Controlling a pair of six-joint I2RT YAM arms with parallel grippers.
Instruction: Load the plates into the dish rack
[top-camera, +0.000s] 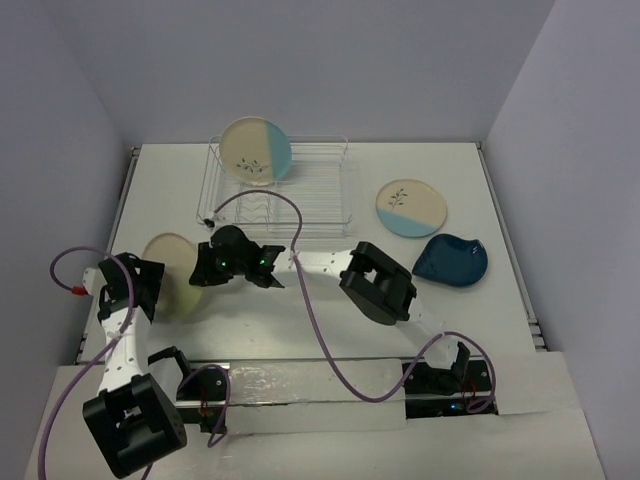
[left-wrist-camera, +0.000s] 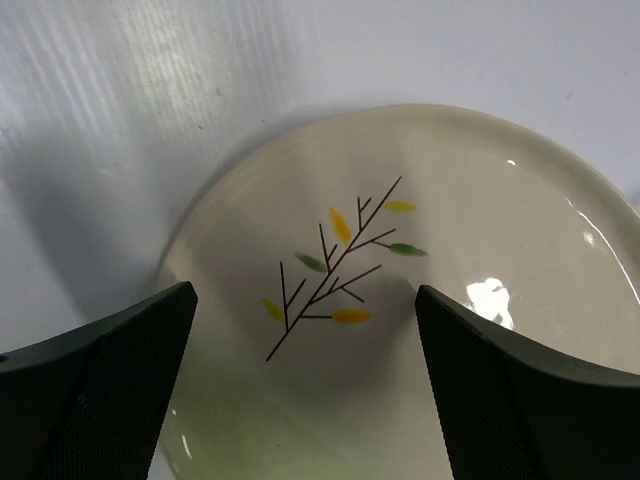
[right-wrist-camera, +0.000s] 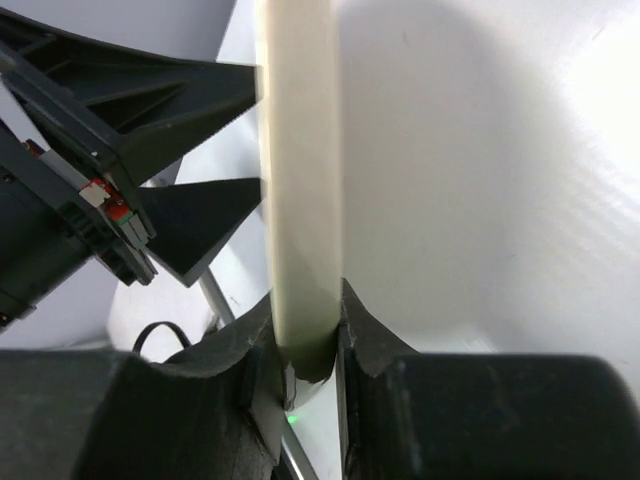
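A cream and pale green plate (top-camera: 172, 262) stands tilted on its edge at the left of the table. My right gripper (top-camera: 203, 268) is shut on its rim; in the right wrist view the plate (right-wrist-camera: 300, 180) runs edge-on between the pads of the right gripper (right-wrist-camera: 308, 345). My left gripper (top-camera: 150, 282) is open beside the plate, and its fingers (right-wrist-camera: 185, 95) show just left of the rim. In the left wrist view the plate's sprig face (left-wrist-camera: 400, 290) lies past the spread left gripper (left-wrist-camera: 305, 390), untouched. A cream and blue plate (top-camera: 256, 150) stands in the dish rack (top-camera: 300, 195).
A second cream and blue plate (top-camera: 411, 207) lies flat at the right of the rack. The dark blue plate (top-camera: 451, 259) lies near it. A purple cable (top-camera: 310, 300) loops over the table between the arms. White walls close in the sides and back.
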